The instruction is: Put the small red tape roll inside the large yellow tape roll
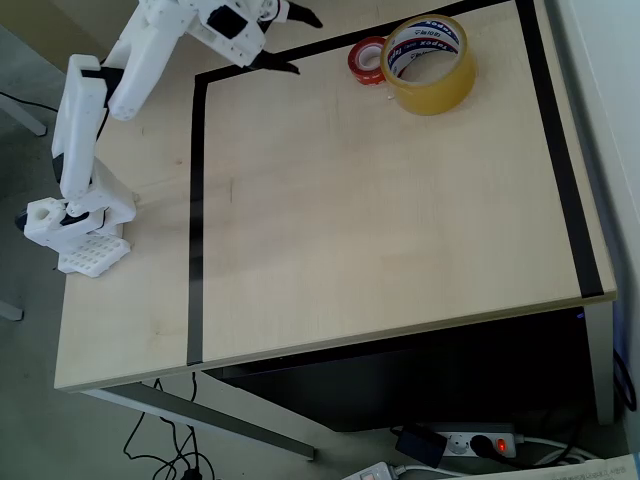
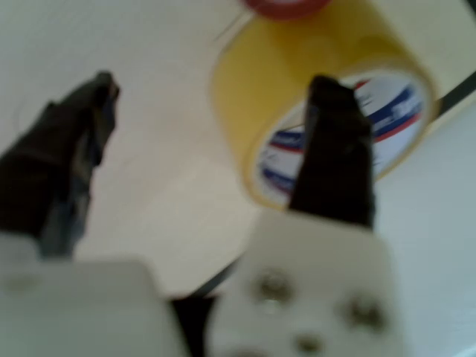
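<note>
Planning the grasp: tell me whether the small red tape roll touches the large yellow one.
Touching, it seems. In the overhead view the small red tape roll sits against the left side of the large yellow tape roll, with no table visible between them.

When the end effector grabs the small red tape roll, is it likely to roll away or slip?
The small red tape roll lies flat, so rolling seems unlikely. It touches the large yellow tape roll, which may block sliding. Small and probably light, it could skid if nudged.

An office or lab corner is showing here: a pale wood worktop (image 1: 380,220) is carrying black tape lines (image 1: 195,220), with a power strip (image 1: 478,442) and cables (image 1: 165,445) lying on grey floor.
</note>
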